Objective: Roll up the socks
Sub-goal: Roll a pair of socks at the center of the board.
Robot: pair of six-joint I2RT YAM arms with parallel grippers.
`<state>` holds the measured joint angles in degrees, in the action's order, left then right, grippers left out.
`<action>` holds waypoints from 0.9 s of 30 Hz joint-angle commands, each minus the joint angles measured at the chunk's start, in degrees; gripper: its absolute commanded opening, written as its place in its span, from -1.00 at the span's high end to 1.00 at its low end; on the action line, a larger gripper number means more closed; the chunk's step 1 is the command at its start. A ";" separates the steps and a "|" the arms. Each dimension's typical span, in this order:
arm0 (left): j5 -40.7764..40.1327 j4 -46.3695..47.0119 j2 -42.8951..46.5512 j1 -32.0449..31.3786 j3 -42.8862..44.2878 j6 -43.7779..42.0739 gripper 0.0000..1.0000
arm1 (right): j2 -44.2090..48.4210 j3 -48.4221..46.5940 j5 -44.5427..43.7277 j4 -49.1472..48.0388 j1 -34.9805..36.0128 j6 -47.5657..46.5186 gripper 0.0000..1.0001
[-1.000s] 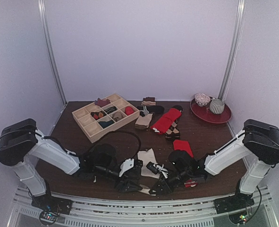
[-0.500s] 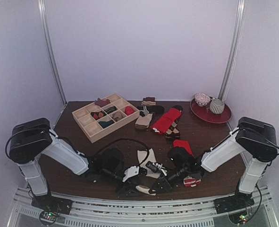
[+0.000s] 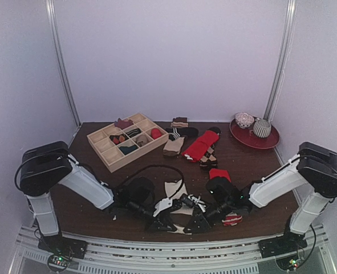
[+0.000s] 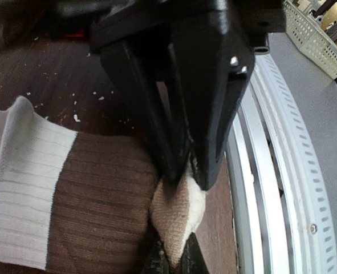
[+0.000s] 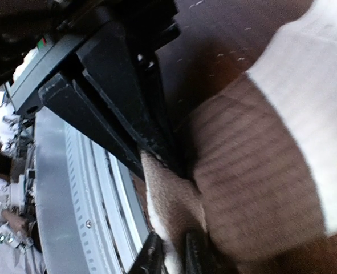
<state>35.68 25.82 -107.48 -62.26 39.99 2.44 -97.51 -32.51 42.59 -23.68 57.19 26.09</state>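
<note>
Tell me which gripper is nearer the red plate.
Right. The right gripper pinches the cream sock near the front edge, the red plate far back to its right; the left gripper pinches it further left.

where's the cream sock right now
In the top view the cream sock lies at the centre of the table, by its near edge, with its tan end pinched by both the left pincer and the right pincer.

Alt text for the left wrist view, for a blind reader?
The left pincer, at the bottom edge, and the right pincer facing it both pinch the tan end of the cream sock, which lies on the dark table beside a metal rail.
</note>
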 commanded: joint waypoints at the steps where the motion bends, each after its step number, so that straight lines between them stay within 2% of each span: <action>1: 2.30 -11.78 -4.83 0.86 1.30 10.95 1.00 | 13.97 6.88 -18.46 3.73 -0.02 -5.27 0.53; 6: 8.69 -12.47 -5.91 3.89 -0.49 22.63 1.00 | 31.76 12.78 -34.72 -0.06 7.51 -23.60 0.30; 8: 9.81 -13.02 -5.36 4.67 -1.24 24.82 1.00 | 33.22 13.71 -38.57 -1.33 10.94 -28.71 0.25; 14: 8.17 -18.87 -4.84 5.83 0.02 26.21 1.00 | 25.54 9.88 -46.30 0.39 17.84 -37.05 0.18; 21: 7.76 -18.11 -5.83 5.88 -0.20 27.50 1.00 | 15.35 5.19 -46.83 -0.84 22.09 -41.20 0.15; 27: 7.81 -18.09 -5.99 5.92 -0.18 27.38 1.00 | 9.88 2.65 -46.37 -1.95 22.51 -43.39 0.13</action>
<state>48.16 18.41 -110.04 -56.66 42.41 28.86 -84.68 -27.31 -2.28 -24.82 79.33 -14.57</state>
